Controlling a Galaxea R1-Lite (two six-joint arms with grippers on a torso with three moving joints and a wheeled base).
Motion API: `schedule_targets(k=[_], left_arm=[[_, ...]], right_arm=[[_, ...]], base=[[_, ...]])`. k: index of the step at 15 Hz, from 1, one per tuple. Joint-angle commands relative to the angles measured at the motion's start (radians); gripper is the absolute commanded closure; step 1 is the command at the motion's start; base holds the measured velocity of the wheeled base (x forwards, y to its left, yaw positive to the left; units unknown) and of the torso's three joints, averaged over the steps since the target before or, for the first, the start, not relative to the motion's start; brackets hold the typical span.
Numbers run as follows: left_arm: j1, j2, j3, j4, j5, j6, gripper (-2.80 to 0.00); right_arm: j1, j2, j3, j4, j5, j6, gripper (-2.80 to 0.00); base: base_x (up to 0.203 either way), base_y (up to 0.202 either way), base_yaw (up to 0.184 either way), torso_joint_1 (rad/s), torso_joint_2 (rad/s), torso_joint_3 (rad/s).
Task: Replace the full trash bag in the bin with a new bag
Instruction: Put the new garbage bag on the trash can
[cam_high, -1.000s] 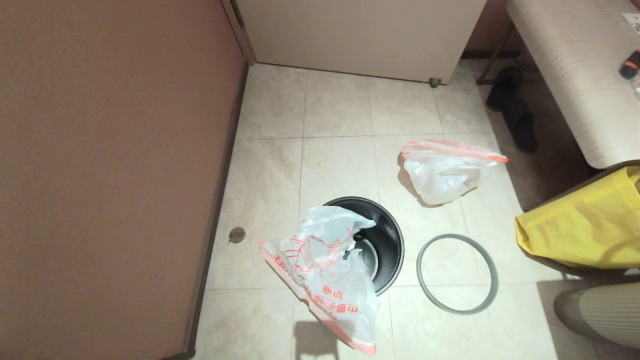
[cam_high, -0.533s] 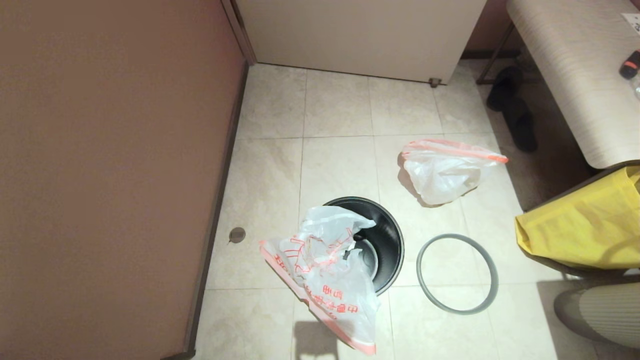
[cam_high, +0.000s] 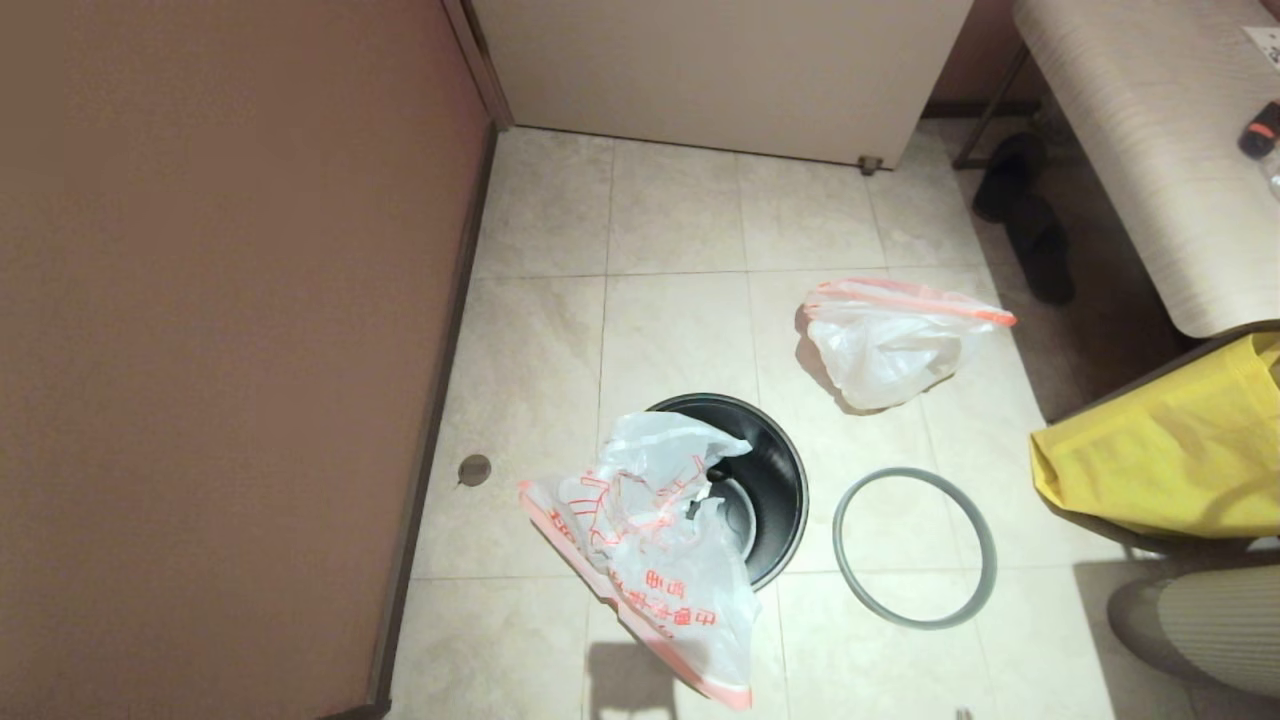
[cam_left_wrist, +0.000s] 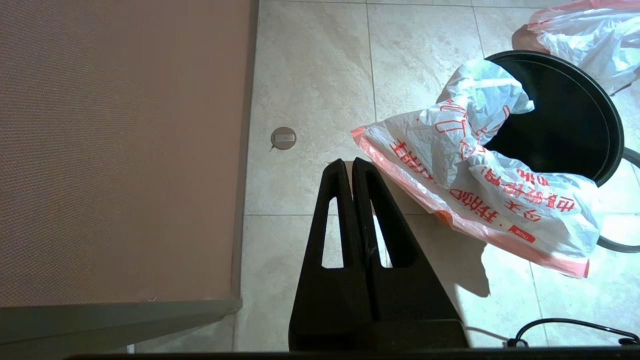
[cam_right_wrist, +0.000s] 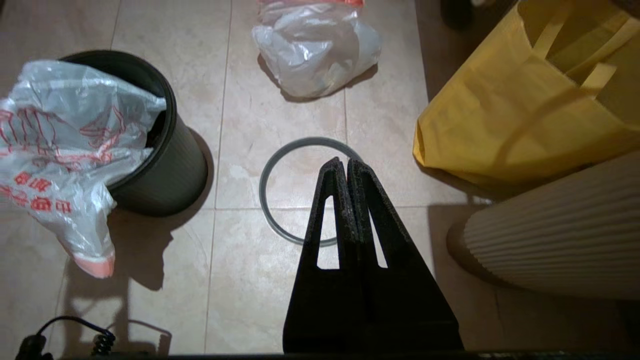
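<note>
Your new bag (cam_high: 655, 545) hangs half over the bin (cam_high: 775, 480) rim, mostly draped outside onto the floor; the full trash bag (cam_high: 885, 345) sits apart beyond it. Both pincers, left (cam_left_wrist: 352, 165) and right (cam_right_wrist: 346, 165), are clenched on nothing. Open the right one, pinch the pink edge band, and spread the mouth across the rim before fitting the grey ring (cam_high: 915, 545).
</note>
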Motion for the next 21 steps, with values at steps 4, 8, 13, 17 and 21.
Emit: schedule_targets(k=[4,8,13,17,21], left_arm=[[0.000,0.002,0.000,-0.001,0.001,-0.001,0.00],[0.000,0.002,0.000,-0.001,0.001,-0.001,0.00],[0.000,0.002,0.000,-0.001,0.001,-0.001,0.00],[0.000,0.002,0.000,-0.001,0.001,-0.001,0.00],[0.000,0.002,0.000,-0.001,0.001,-0.001,0.00]], right_arm=[[0.002,0.470,-0.242,-0.005,0.004,0.010,0.00],[0.038,0.864,-0.352,-0.016,0.027,0.007,0.00],[0.133,1.248,-0.407,-0.206,0.007,0.051,0.00],[0.310,1.495,-0.455,-0.334,-0.048,0.130,0.00],[0.414,1.654,-0.533,-0.410,-0.117,0.210,0.00]], base=[[0.000,0.000,0.000,0.000,0.00,0.000],[0.000,0.000,0.000,0.000,0.00,0.000],[0.000,0.000,0.000,0.000,0.00,0.000],[0.000,0.000,0.000,0.000,0.00,0.000],[0.000,0.000,0.000,0.000,0.00,0.000]])
